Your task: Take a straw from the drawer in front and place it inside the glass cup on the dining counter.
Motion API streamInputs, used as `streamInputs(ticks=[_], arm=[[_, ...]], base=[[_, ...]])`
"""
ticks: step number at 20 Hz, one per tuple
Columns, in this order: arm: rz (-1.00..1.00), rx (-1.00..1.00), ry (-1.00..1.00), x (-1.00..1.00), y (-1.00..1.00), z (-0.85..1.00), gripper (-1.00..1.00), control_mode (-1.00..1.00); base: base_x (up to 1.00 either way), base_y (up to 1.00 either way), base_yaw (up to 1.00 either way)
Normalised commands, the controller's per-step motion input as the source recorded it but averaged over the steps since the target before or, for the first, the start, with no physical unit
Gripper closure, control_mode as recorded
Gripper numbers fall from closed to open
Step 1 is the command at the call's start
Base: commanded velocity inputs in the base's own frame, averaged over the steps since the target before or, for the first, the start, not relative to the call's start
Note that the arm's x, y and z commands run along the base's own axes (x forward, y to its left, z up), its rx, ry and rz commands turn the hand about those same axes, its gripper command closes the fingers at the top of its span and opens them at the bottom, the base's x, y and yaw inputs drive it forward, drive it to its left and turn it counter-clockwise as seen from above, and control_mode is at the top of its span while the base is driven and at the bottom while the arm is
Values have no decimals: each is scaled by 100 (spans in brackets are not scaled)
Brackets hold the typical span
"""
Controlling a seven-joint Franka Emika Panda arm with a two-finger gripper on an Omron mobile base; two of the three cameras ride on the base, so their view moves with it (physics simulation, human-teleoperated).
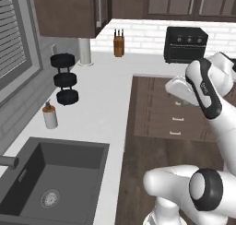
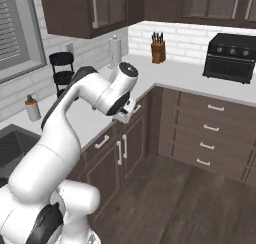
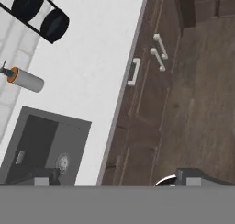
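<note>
Above the floor in front of the white worktop [image 3: 87,67] we see the gripper [image 3: 114,177] hanging in the air, its two dark fingertips [image 3: 46,176] set far apart at the bottom of the hand view, with nothing between them; it stands wide open and holds nothing. Below it runs the dark brown cabinet front, where a drawer [image 3: 137,74] with a short silver bar handle sits shut just under the worktop edge (beside it are two longer handles on the tall cabinet doors [image 3: 158,58]). We cannot make out the straw in any picture. On the worktop lie a dark sink [image 1: 50,173], a soap bottle [image 1: 50,115] near its back corner, and a black tiered stand [image 1: 64,79] further along; at the far wall stand a knife block [image 1: 119,43] and a black oven [image 1: 185,44]. The arm [image 2: 95,95] bends in front of the worktop edge, well clear of the wooden floor [image 2: 185,203].
</note>
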Motion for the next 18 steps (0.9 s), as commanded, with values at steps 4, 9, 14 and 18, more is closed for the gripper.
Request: streamInputs(ticks=[4,9,14,18], arm=[[0,40,0,29,-80,-67,-100,-100],[1,36,0,44,-39,-87,-100,-100],[5,30,0,65,-4,-98,-100,-100],[8,23,0,62,6,-95,-100,-100]], base=[[0,0,0],[0,0,0],[0,0,0],[0,0,0]])
